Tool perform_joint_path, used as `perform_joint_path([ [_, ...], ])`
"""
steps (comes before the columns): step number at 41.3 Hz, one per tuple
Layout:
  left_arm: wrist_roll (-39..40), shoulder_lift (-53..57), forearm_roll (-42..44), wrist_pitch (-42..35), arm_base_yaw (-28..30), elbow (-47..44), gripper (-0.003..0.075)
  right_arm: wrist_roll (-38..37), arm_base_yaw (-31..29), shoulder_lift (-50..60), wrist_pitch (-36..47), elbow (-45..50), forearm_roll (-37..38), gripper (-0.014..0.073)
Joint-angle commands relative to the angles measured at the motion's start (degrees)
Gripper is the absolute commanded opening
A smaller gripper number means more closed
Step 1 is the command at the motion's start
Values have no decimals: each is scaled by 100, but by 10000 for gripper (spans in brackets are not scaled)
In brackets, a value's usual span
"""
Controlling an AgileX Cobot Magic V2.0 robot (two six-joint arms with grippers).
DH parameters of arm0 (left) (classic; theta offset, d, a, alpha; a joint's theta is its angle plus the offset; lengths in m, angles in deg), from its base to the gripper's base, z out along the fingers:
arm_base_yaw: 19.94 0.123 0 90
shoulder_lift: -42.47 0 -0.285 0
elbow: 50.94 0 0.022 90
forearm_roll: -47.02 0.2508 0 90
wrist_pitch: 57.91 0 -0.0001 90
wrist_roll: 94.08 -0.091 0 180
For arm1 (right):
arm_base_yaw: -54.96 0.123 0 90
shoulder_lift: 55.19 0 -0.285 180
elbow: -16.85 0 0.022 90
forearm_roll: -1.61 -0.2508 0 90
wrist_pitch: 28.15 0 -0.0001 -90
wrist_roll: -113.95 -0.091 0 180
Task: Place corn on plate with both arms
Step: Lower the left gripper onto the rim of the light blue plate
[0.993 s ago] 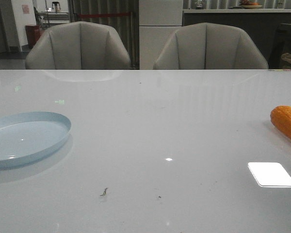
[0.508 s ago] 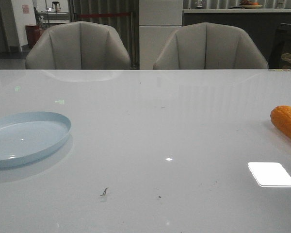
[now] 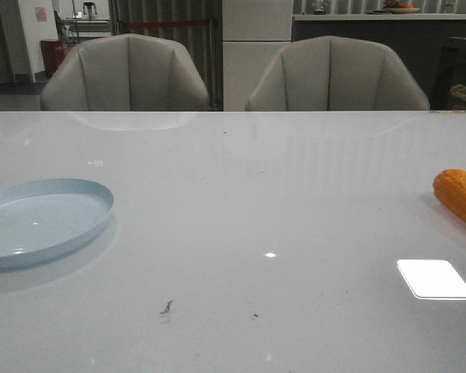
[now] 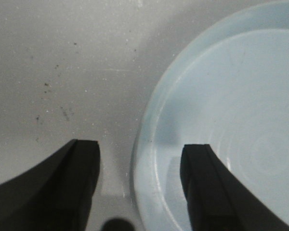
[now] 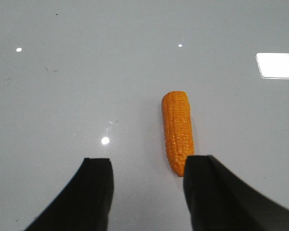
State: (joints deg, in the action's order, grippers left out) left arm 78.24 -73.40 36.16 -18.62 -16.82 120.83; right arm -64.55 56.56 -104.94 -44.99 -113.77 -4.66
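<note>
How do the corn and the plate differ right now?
The corn is orange, long and bumpy; the plate is pale blue, round and smooth. The corn lies at the table's right edge, the plate at its left. Both rest on the table, ungripped.

My front camera looks forward, low across the desk (image 3: 248, 202) toward two chairs (image 3: 126, 74). My left wrist camera looks straight down, close over the plate (image 4: 231, 120), which the front view shares near its left edge (image 3: 46, 221). My right wrist camera sits higher over the corn (image 5: 178, 132), shared with the front view (image 3: 460, 198).
</note>
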Motion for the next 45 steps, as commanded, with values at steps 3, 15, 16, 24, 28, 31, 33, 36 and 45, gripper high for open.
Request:
perform_joint_path([
  [3, 58, 87, -44, -183, 10, 192, 442, 0, -35, -7, 411, -208, 26, 451],
  [15, 58, 18, -44, -147, 10, 192, 282, 0, -35, -7, 411, -208, 26, 451],
  [16, 58, 18, -44, -147, 10, 192, 241, 0, -35, -7, 411, -208, 26, 451],
  [24, 58, 18, -44, -147, 10, 192, 102, 0, -35, -7, 411, -208, 26, 451],
  [28, 58, 18, -87, -147, 10, 230, 93, 0, -35, -7, 411, -208, 26, 451],
  [31, 58, 18, -188, -102, 10, 337, 94, 0, -35, -7, 411, -208, 26, 451],
  [33, 58, 18, -405, 24, 10, 448, 94, 0, -35, -7, 411, -208, 26, 451],
  [36, 58, 18, -776, 197, 10, 621, 94, 0, -35, -7, 411, -208, 26, 451],
  [45, 58, 18, -1853, 694, -15, 1154, 94, 0, -35, -7, 411, -208, 26, 451],
])
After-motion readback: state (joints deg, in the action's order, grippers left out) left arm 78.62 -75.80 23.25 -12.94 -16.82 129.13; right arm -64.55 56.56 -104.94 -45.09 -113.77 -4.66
